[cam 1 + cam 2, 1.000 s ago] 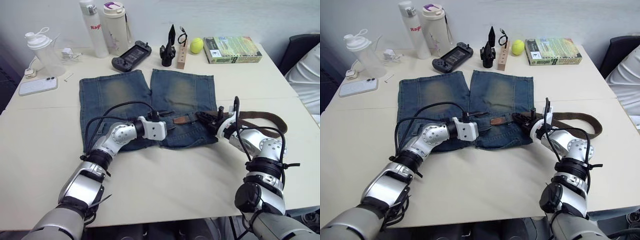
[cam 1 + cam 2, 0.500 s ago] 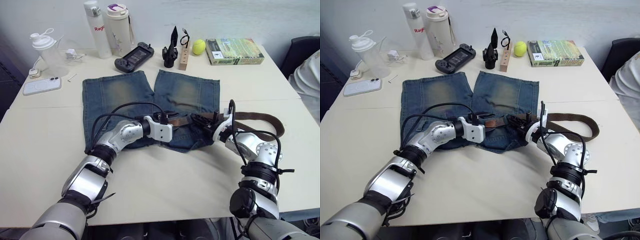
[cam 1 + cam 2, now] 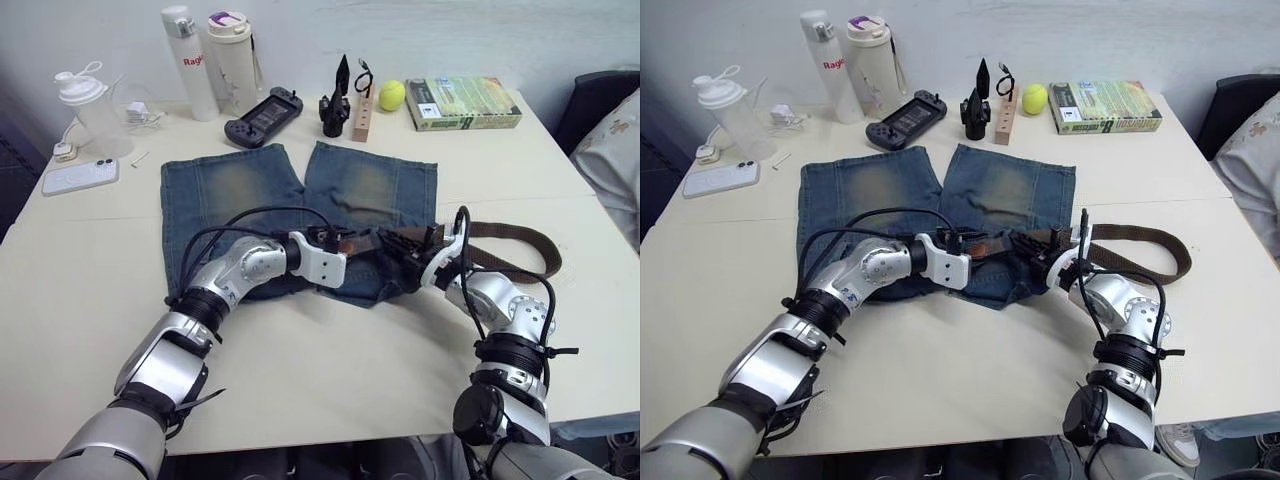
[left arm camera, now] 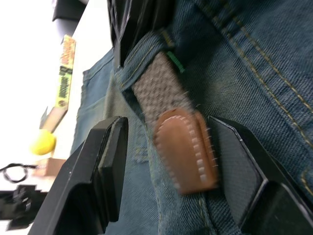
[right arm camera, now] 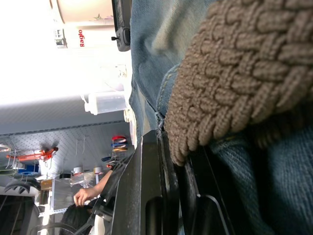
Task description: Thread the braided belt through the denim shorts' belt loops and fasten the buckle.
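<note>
Belt tip of the braided belt pokes out of a belt loop on the denim shorts and lies between the left gripper's part-open fingers, its length running sideways toward the right gripper, which pinches the belt.

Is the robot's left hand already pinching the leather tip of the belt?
No: the left hand is open, its fingers either side of the belt tip without closing on it.

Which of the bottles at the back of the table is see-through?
The clear shaker bottle, standing apart toward the left edge near the white phone. The slim white bottle and the cream, purple-lidded bottle beside it are opaque.
</note>
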### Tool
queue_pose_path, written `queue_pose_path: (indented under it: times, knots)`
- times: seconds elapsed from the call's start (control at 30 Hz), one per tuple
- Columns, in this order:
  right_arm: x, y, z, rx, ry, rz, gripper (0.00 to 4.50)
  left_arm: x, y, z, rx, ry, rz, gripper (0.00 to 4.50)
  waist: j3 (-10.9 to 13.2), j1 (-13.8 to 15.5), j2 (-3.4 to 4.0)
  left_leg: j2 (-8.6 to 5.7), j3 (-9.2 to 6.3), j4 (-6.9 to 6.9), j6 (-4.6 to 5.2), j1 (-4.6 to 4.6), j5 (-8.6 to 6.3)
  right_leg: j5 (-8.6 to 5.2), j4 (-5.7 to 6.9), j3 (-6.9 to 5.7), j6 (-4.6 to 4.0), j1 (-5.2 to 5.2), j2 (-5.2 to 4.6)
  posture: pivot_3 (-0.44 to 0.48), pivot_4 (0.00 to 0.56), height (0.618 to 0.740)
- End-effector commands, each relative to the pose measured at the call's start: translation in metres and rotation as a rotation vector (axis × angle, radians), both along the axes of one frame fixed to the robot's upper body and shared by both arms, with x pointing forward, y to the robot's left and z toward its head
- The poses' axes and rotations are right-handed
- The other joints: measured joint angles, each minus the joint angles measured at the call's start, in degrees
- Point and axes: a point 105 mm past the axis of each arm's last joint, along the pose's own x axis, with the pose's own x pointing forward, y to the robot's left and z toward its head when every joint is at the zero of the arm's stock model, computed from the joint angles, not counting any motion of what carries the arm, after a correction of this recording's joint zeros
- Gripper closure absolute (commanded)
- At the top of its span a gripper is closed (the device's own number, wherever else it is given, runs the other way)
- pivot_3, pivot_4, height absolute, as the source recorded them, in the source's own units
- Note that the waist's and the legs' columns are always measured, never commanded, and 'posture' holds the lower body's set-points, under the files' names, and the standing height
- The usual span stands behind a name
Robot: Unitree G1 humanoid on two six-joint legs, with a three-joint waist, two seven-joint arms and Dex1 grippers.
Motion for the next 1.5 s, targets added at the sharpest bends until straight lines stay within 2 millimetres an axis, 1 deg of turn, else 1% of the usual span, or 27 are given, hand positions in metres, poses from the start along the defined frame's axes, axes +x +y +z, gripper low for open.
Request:
queue_pose_path:
  times: [0.03,0.07,0.13,0.2,0.27,0.33,0.37,0.4,0.47,0.53,0.73,0.9,1.03,1.3,1.4,1.43,1.47,1.5]
  knots:
    - [-0.005,0.006,0.007,0.009,-0.034,0.022,4.5,0.018,0.025,0.001,-0.001,-0.074,0.155,1.61,0.0,-0.01,0.0,0.0,0.0,0.0,0.0,0.0,0.0,0.0,0.0,0.01,0.0,0.0,-0.01,0.0,0.15,0.723]
    - [-0.005,0.006,0.006,0.008,-0.033,0.02,4.5,0.017,0.023,0.008,-0.033,-0.104,0.153,1.61,0.0,-0.03,0.0,0.0,0.0,0.0,0.0,0.0,0.0,0.0,0.01,0.02,0.0,-0.01,-0.02,0.0,0.15,0.723]
    - [-0.006,0.007,0.005,0.006,-0.031,0.018,4.5,0.014,0.023,0.014,-0.062,-0.141,0.143,1.61,0.0,-0.07,0.0,0.0,0.01,-0.04,0.0,-0.02,0.0,0.0,0.0,0.04,0.0,-0.05,-0.1,0.0,0.15,0.723]
    - [-0.005,0.007,0.005,0.005,-0.028,0.014,4.5,0.008,0.022,0.014,-0.083,-0.146,0.115,1.61,0.0,-0.14,0.0,0.0,0.0,-0.08,0.0,-0.03,0.0,0.0,-0.01,0.02,0.0,-0.07,-0.11,0.0,0.15,0.723]
    - [-0.004,0.005,0.003,-0.006,-0.019,-0.002,4.5,-0.004,0.019,0.015,-0.114,-0.141,0.062,1.61,0.0,-0.41,0.0,0.01,0.02,-0.15,0.0,-0.03,0.01,0.0,-0.05,0.03,0.0,-0.1,-0.11,0.0,0.15,0.723]
    - [-0.003,0.005,0.004,-0.008,-0.022,-0.004,4.5,-0.019,0.014,0.009,-0.11,-0.12,-0.016,1.61,0.0,-0.53,0.0,0.01,0.02,-0.16,-0.01,-0.03,0.01,0.0,-0.05,0.0,0.0,-0.1,-0.12,0.0,0.15,0.723]
    - [-0.003,0.005,0.005,-0.006,-0.024,-0.004,4.5,-0.024,0.013,0.007,-0.107,-0.112,-0.037,1.61,0.0,-0.6,0.0,0.01,0.02,-0.16,-0.01,-0.03,0.01,0.0,-0.05,0.0,0.0,-0.1,-0.11,0.0,0.15,0.723]
    - [-0.003,0.005,0.005,-0.005,-0.026,-0.004,4.5,-0.028,0.012,0.002,-0.094,-0.1,-0.055,1.61,0.0,-0.61,0.0,0.01,0.02,-0.16,-0.01,-0.03,0.01,0.0,-0.08,0.01,0.0,-0.1,-0.12,0.0,0.15,0.723]
    - [-0.003,0.006,0.006,-0.004,-0.028,-0.004,4.5,-0.031,0.013,-0.007,-0.077,-0.066,-0.057,1.61,0.0,-0.61,0.01,0.0,0.02,-0.15,-0.01,-0.04,0.01,0.0,-0.07,0.0,0.0,-0.1,-0.13,0.0,0.15,0.723]
    - [-0.004,0.007,0.006,-0.009,-0.031,0.002,4.5,-0.03,0.013,-0.008,-0.077,-0.063,-0.051,1.61,0.0,-0.59,0.01,0.0,0.02,-0.14,-0.01,-0.04,0.01,0.0,-0.08,-0.01,0.0,-0.09,-0.11,0.0,0.15,0.723]
    - [-0.006,0.008,0.006,-0.012,-0.034,0.008,4.5,-0.016,0.013,-0.002,-0.065,-0.097,0.018,1.61,0.0,-0.44,0.01,-0.01,0.03,-0.14,0.0,-0.04,0.01,0.0,-0.07,-0.01,0.0,-0.09,-0.09,0.0,0.15,0.723]
    - [-0.006,0.008,0.005,-0.013,-0.033,0.007,4.5,-0.009,0.015,-0.01,0.0,-0.096,0.048,1.61,0.0,-0.09,0.0,-0.01,0.04,-0.11,0.0,-0.04,0.01,0.0,-0.05,0.0,0.0,-0.08,-0.04,0.0,0.15,0.723]
    - [-0.006,0.009,0.006,-0.012,-0.032,0.005,4.5,-0.009,0.012,-0.01,0.018,-0.104,0.035,1.61,0.0,0.0,0.0,-0.01,0.04,-0.1,0.0,-0.04,0.01,0.0,-0.05,0.0,0.0,-0.08,-0.05,0.0,0.15,0.723]
    - [-0.005,0.009,0.005,-0.014,-0.027,0.003,4.5,-0.013,0.013,-0.004,-0.027,-0.124,0.013,1.61,0.0,0.01,0.01,-0.01,0.04,-0.08,0.0,-0.04,0.01,0.0,-0.04,0.01,0.0,-0.07,-0.09,0.0,0.15,0.723]
    - [-0.005,0.009,0.004,-0.016,-0.023,0.003,4.5,-0.018,0.013,-0.008,0.008,-0.127,-0.016,2.39,0.0,0.01,0.01,-0.01,0.04,-0.09,0.0,-0.04,0.01,0.0,-0.05,0.01,0.0,-0.07,-0.1,0.0,0.15,0.723]
    - [-0.005,0.009,0.004,-0.018,-0.023,0.003,4.5,-0.019,0.012,-0.01,0.019,-0.123,-0.021,2.98,-0.01,0.0,0.02,0.0,0.03,-0.09,0.0,-0.03,0.01,0.0,-0.04,0.01,0.0,-0.07,-0.12,0.0,0.15,0.723]
    - [-0.005,0.009,0.004,-0.019,-0.023,0.003,4.5,-0.019,0.012,-0.011,0.023,-0.118,-0.023,3.29,-0.02,-0.01,0.04,0.0,0.03,-0.1,0.0,-0.03,0.01,0.0,-0.05,0.01,0.0,-0.07,-0.16,0.0,0.15,0.723]
    - [-0.005,0.009,0.004,-0.019,-0.023,0.004,4.5,-0.02,0.012,-0.011,0.026,-0.114,-0.024,3.79,-0.03,0.0,0.06,-0.01,0.03,-0.1,0.0,-0.03,0.01,0.0,-0.05,0.0,0.0,-0.07,-0.25,0.0,0.15,0.723]
